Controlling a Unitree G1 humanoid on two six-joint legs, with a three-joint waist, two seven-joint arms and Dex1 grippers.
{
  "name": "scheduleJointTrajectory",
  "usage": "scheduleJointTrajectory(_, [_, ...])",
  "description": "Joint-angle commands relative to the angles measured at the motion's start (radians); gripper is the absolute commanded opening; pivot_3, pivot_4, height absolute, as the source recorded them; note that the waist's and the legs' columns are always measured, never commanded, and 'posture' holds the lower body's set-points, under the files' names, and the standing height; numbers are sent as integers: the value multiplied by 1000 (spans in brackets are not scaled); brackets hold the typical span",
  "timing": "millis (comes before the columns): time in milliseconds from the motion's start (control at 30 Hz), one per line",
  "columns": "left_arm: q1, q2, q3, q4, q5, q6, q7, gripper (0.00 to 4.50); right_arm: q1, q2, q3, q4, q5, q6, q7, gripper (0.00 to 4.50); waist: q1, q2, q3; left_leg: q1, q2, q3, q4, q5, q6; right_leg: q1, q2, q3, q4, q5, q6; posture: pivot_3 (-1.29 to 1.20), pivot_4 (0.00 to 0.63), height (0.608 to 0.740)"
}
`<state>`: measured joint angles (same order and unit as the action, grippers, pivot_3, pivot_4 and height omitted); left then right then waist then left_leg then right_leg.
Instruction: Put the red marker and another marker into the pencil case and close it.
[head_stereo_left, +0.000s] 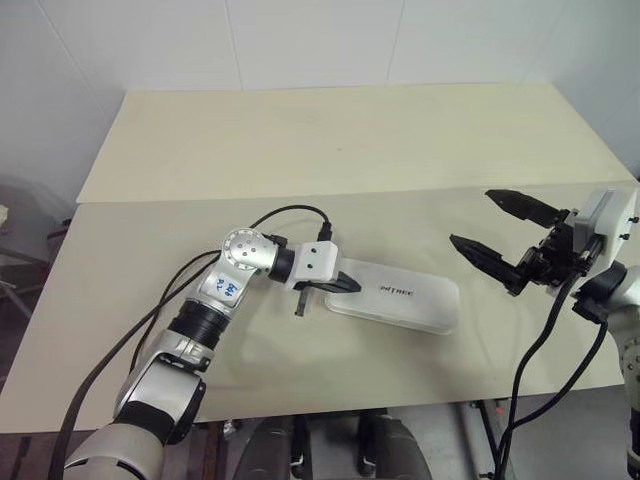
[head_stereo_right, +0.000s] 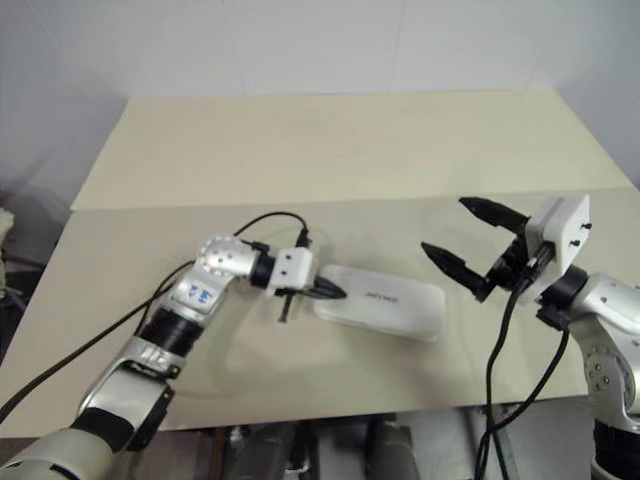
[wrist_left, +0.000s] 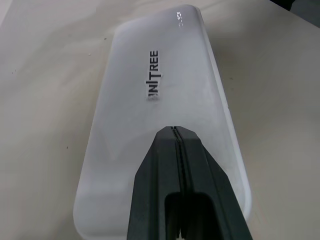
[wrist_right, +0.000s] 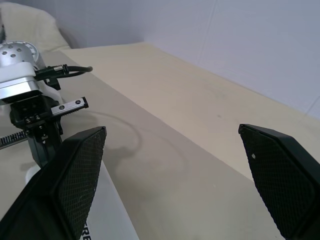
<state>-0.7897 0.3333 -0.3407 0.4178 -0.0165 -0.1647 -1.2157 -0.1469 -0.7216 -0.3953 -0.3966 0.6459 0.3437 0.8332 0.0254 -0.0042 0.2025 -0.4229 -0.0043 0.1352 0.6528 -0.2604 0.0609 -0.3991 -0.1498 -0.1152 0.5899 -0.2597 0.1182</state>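
Note:
The white pencil case (head_stereo_left: 405, 300) lies flat on the table with its lid and the UNITREE lettering (wrist_left: 152, 82) facing up. My left gripper (head_stereo_left: 352, 285) is shut, nothing between its fingers, and its tips sit over the lid at the case's left end (wrist_left: 175, 131). I cannot tell whether they touch the lid. Off the case's right end, my right gripper (head_stereo_left: 472, 218) hangs above the table, open and empty, pointing toward the case. The right wrist view has the two fingers spread wide (wrist_right: 171, 128). The red marker and the other marker are out of view.
The beige table (head_stereo_left: 350, 140) is made of two boards with a seam running across the middle. A black cable (head_stereo_left: 290, 212) loops from my left wrist over the tabletop. The table's front edge lies close below the case, and a white wall stands behind.

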Motion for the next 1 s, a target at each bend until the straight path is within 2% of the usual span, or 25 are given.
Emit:
scheduleJointTrajectory(33, [-14,-9,-30,-2,19,14,-12,27,10,17,-13,-48,-1,-31,-25,4500,0,0,0,0,0,0,0,0,0,0,0,0,0,0,0,0,150,740])
scheduleJointTrajectory(600, [-3,8,-94,-116,51,184,-7,27,43,105,47,-59,-36,-82,-65,4500,-2,0,0,0,0,0,-1,0,0,0,0,0,0,0,0,0,150,740])
scheduleJointTrajectory(933, [73,36,-67,-228,35,283,62,27,-7,95,96,3,-43,-83,-24,4500,-5,0,0,1,0,0,0,0,1,0,0,3,1,0,0,0,150,740])
scheduleJointTrajectory(1000, [85,26,-42,-240,9,243,77,27,-30,95,98,15,-40,-80,-22,4500,-4,0,0,1,0,0,0,0,1,0,0,4,1,0,0,0,150,740])
